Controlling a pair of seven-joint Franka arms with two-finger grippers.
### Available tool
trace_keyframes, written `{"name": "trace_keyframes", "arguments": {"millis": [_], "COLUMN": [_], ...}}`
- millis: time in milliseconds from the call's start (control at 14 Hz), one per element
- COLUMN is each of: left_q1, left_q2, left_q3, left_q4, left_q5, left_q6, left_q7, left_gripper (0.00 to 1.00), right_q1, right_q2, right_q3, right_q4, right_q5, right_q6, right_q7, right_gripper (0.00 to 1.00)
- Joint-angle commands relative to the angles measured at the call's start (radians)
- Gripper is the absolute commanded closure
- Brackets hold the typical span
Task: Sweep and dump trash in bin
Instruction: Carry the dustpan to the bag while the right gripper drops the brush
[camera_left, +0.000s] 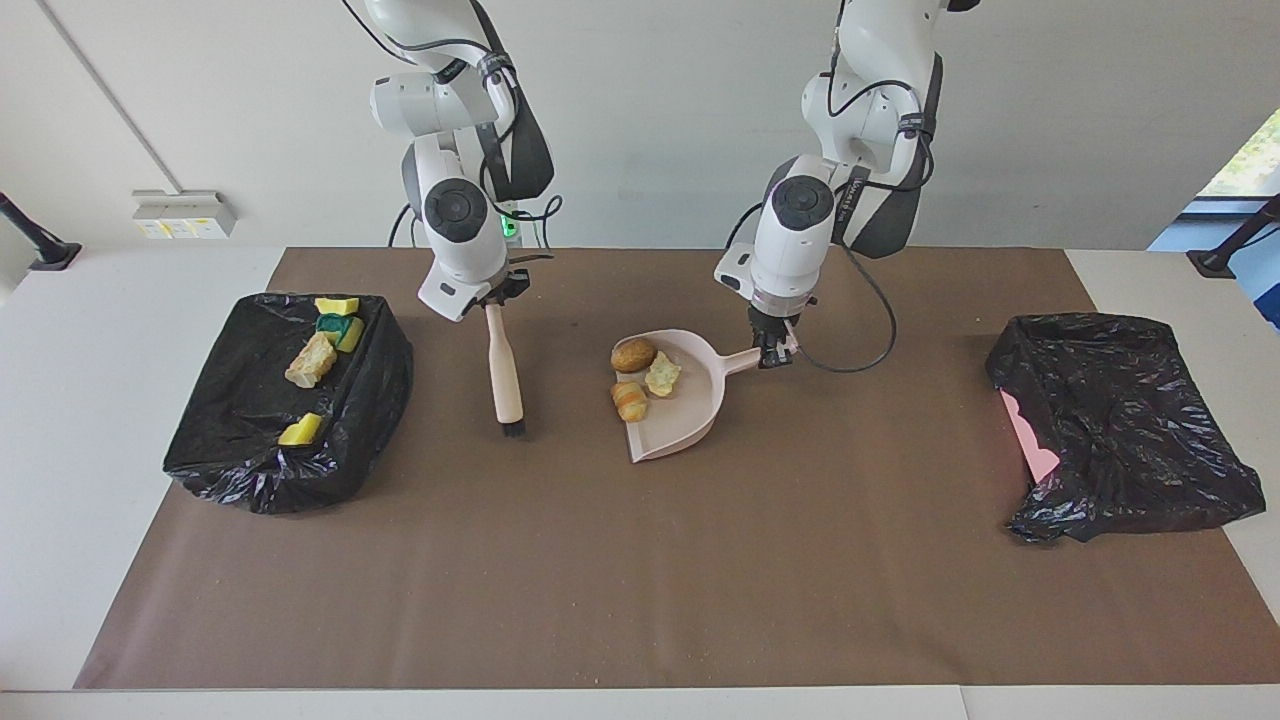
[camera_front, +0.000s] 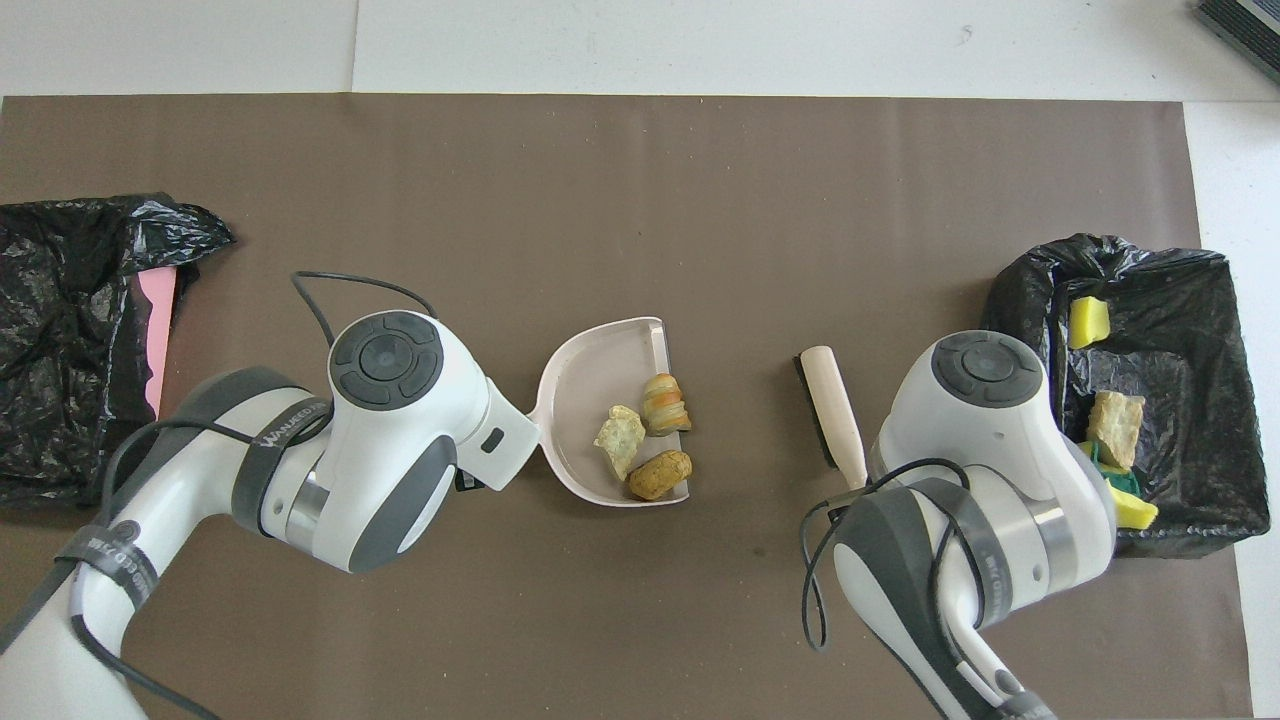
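My left gripper (camera_left: 773, 352) is shut on the handle of the pink dustpan (camera_left: 692, 415), which is low over the middle of the mat. Three trash pieces lie in the pan near its lip: a brown lump (camera_left: 633, 354), a pale yellow scrap (camera_left: 662, 375) and a golden crusty lump (camera_left: 630, 400). My right gripper (camera_left: 496, 298) is shut on the top of a beige brush (camera_left: 503, 365), whose black bristles point down at the mat between the pan and the bin. In the overhead view the pan (camera_front: 585, 390) and the brush (camera_front: 828, 400) show, and both grippers are hidden under the arms.
A bin lined with a black bag (camera_left: 385, 390) stands at the right arm's end and holds yellow sponge scraps (camera_left: 336, 305) and a bread lump (camera_left: 312, 360). A second black bag (camera_left: 1120, 430) with a pink edge (camera_left: 1030, 435) lies at the left arm's end.
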Motion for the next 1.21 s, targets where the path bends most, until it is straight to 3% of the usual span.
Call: {"name": "trace_keyframes", "arguments": {"millis": [0, 143, 357, 643, 786, 1000, 1143], "left_q1": [0.092, 0.159, 0.265, 0.437, 0.551, 0.731, 0.838], "left_q2": [-0.034, -0.034, -0.039, -0.034, -0.018, 0.047, 0.082], "left_q3": [-0.009, -0.009, -0.006, -0.006, -0.003, -0.004, -0.004], "left_q4": [-0.003, 0.046, 0.121, 0.262, 0.336, 0.453, 0.516], "left_q5": [0.013, 0.001, -0.065, -0.073, -0.121, -0.132, -0.203], "left_q6": [0.016, 0.003, -0.077, -0.29, -0.371, -0.44, -0.491], "left_q7": [0.13, 0.263, 0.415, 0.521, 0.65, 0.762, 0.788], "left_gripper": [1.0, 1.0, 1.0, 1.0, 1.0, 1.0, 1.0], "right_q1": [0.028, 0.054, 0.19, 0.352, 0.401, 0.447, 0.503], "right_q2": [-0.008, -0.014, -0.025, -0.023, -0.043, -0.132, -0.143], "right_q3": [0.005, 0.006, 0.006, 0.006, 0.006, 0.006, 0.006], "right_q4": [-0.025, -0.028, -0.028, -0.028, -0.039, -0.163, -0.203], "right_q5": [0.09, 0.12, 0.228, 0.256, 0.256, 0.256, 0.256], "right_q6": [0.064, 0.07, 0.13, 0.243, 0.236, 0.277, 0.303], "right_q7": [-0.01, 0.045, 0.307, 0.557, 0.599, 0.578, 0.585], "right_gripper": [1.0, 1.0, 1.0, 1.0, 1.0, 1.0, 1.0]}}
